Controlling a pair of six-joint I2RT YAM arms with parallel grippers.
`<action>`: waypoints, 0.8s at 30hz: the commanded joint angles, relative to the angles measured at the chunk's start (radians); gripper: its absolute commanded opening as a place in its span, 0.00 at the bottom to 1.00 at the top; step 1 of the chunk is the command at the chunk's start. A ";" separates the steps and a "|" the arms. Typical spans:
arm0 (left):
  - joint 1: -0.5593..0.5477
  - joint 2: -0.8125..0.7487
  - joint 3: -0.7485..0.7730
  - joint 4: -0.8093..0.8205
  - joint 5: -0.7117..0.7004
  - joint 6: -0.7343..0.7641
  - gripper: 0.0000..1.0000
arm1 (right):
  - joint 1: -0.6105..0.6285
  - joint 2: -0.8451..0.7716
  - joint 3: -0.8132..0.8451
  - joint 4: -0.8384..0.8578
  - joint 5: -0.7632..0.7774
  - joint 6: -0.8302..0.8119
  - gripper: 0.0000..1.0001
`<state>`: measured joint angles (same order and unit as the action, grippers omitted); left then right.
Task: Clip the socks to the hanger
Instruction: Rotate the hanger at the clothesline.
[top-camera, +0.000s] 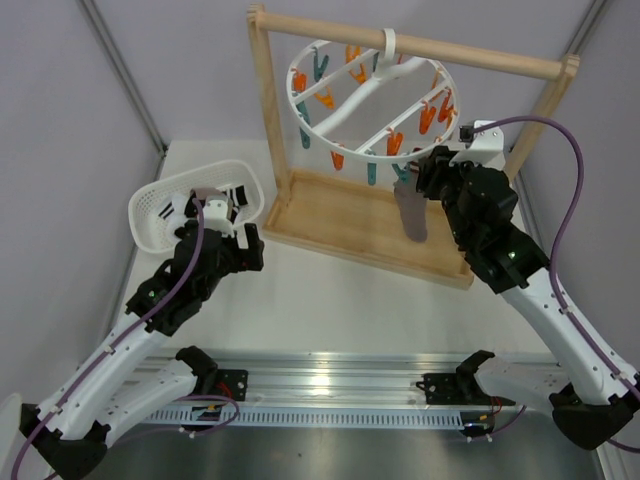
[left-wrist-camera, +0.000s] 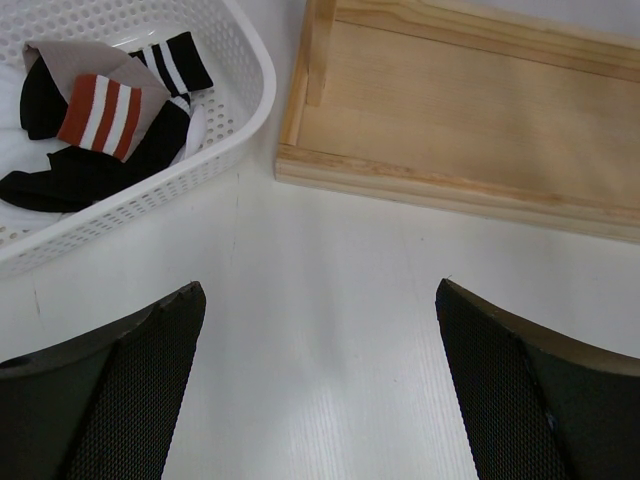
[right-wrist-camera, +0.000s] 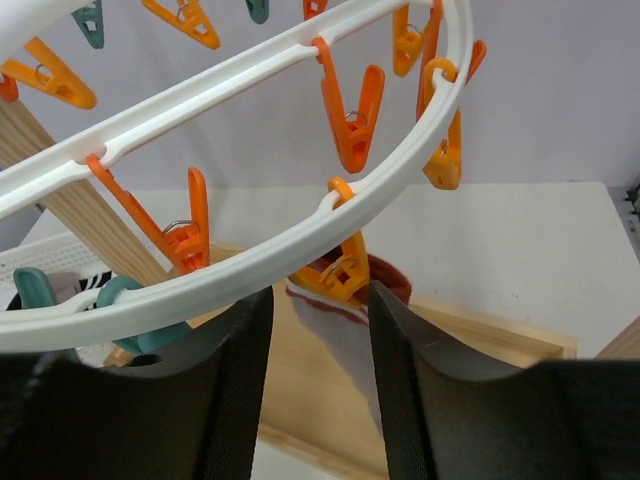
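The white ring hanger (top-camera: 372, 98) hangs by its hook from a wooden rack and carries orange and teal clips. One taupe sock (top-camera: 412, 214) hangs from an orange clip (right-wrist-camera: 347, 277) at the ring's near right edge, its red and white cuff (right-wrist-camera: 322, 308) pinched in the clip. My right gripper (right-wrist-camera: 320, 292) is open, its fingers on either side of that clip and sock. The second taupe sock (left-wrist-camera: 100, 112) lies in the white basket (left-wrist-camera: 250, 95) among black socks. My left gripper (left-wrist-camera: 320, 290) is open and empty above bare table beside the basket.
The wooden rack's base tray (left-wrist-camera: 470, 120) lies just right of the basket, its uprights and top bar (top-camera: 470, 52) framing the hanger. Black socks with white stripes (left-wrist-camera: 170, 62) lie in the basket. Grey walls stand close behind and at both sides.
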<state>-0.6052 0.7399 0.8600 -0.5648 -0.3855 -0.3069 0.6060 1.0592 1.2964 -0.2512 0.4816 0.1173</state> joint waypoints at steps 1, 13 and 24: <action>0.009 0.003 -0.003 0.003 0.011 -0.018 0.99 | -0.005 -0.059 0.055 -0.002 0.005 -0.019 0.47; 0.009 0.015 0.001 0.003 0.023 -0.024 1.00 | 0.101 -0.120 0.132 -0.192 -0.205 0.048 0.62; 0.010 0.015 -0.003 0.006 0.023 -0.028 0.99 | 0.515 0.088 0.158 0.010 0.244 -0.016 0.60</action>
<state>-0.6037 0.7547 0.8600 -0.5648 -0.3630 -0.3153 1.0424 1.0985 1.4300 -0.3416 0.5243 0.1436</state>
